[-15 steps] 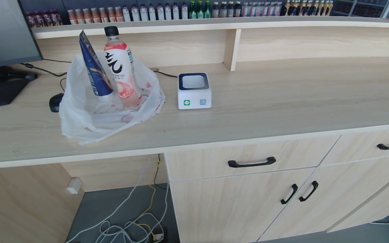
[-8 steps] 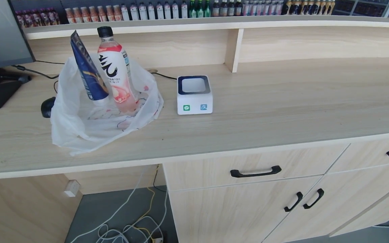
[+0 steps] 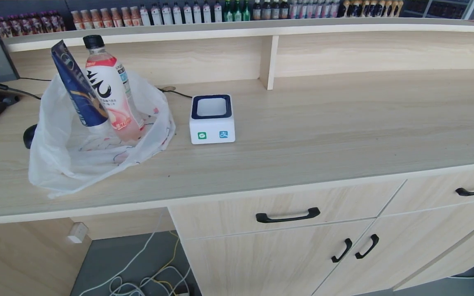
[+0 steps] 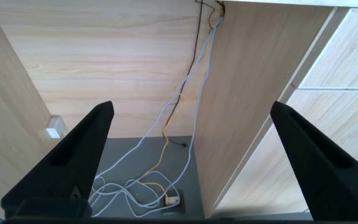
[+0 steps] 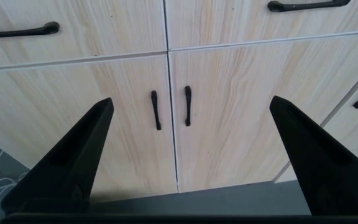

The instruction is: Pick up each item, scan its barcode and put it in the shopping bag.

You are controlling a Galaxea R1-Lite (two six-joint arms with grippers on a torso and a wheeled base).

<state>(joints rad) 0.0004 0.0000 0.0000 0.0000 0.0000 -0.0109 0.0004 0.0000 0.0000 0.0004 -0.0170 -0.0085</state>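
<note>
Both items I can see are in the shopping bag (image 3: 68, 164), which sits slumped open on the counter (image 3: 323, 123) at the left of the head frame. The pink drink bottle (image 3: 111, 98) stands upright in it with its black cap on, and the blue pouch (image 3: 76, 94) leans against the bottle's left side. I judge the picking, scanning and bagging of these two to be done. Whether another item waits beyond the frame I cannot tell.

My left end effector (image 4: 191, 106) has its fingers spread wide apart with nothing between them. It faces the open recess under the counter, where loose cables (image 4: 160, 180) trail down to the floor. My right end effector (image 5: 190, 99) is likewise spread and holds nothing. It faces the cupboard doors (image 5: 166, 137) with their black handles.

The white barcode scanner (image 3: 212, 119) stands just right of the bag, near it but apart, with its window facing up. A black mouse (image 3: 29, 135) peeks out behind the bag's left edge, and a row of drinks (image 3: 220, 10) lines the far shelf along the top of the frame. Should either arm have to go back to the bag, the counter's front edge lies between it and the bag, and the scanner stands close by the bag's right side.
</note>
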